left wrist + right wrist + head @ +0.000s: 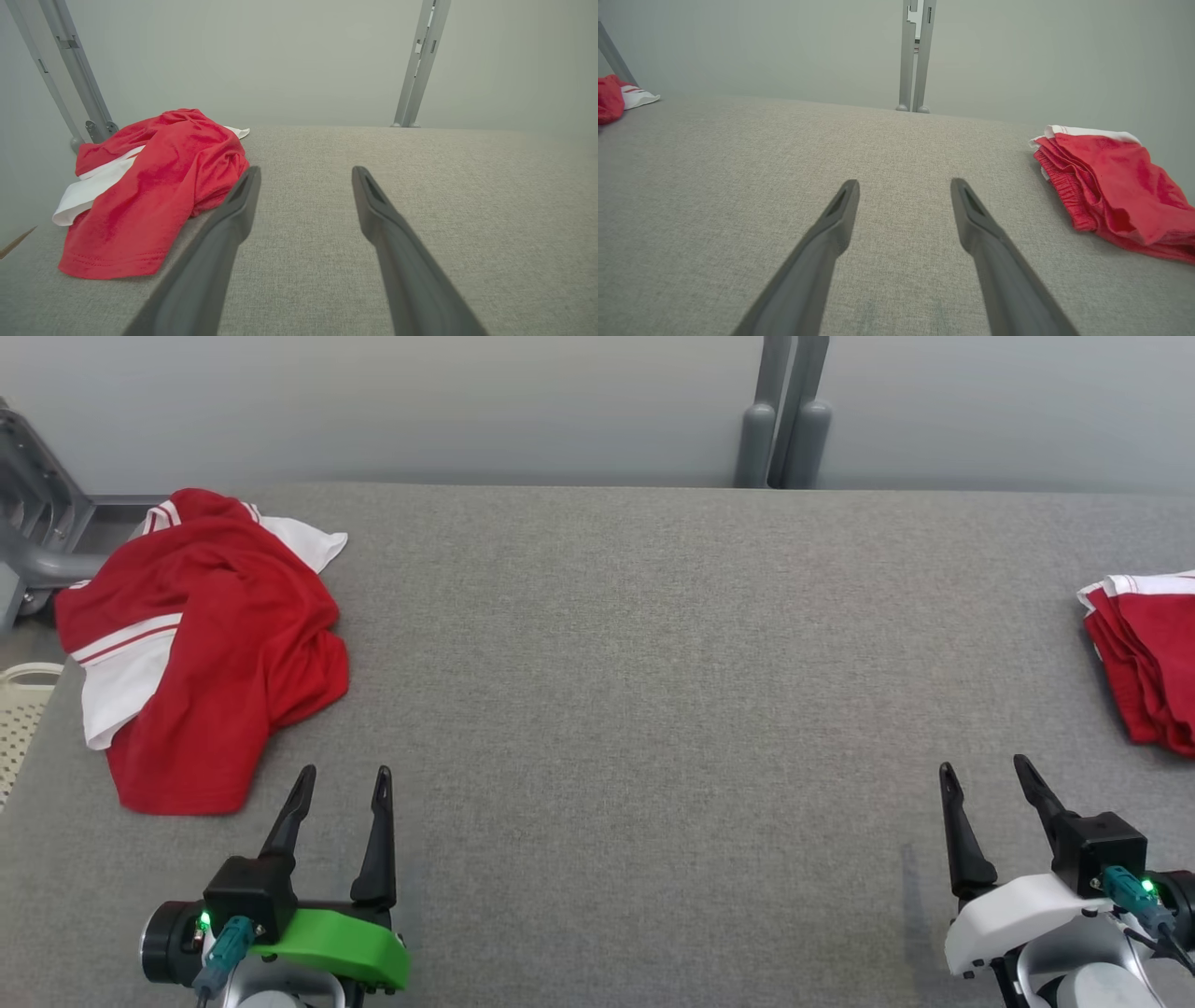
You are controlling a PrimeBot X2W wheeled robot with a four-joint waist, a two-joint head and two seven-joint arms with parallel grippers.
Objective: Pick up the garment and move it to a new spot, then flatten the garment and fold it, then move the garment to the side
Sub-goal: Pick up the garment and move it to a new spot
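Left hand (344,782), right hand (986,772) — fingers spread, hovering, empty.

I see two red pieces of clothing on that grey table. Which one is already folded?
The red garment at the right edge of the table: it lies in neat stacked layers. The other garment, on the left, is a crumpled heap.

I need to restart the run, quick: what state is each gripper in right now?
Left gripper: open, holding nothing.
Right gripper: open, holding nothing.
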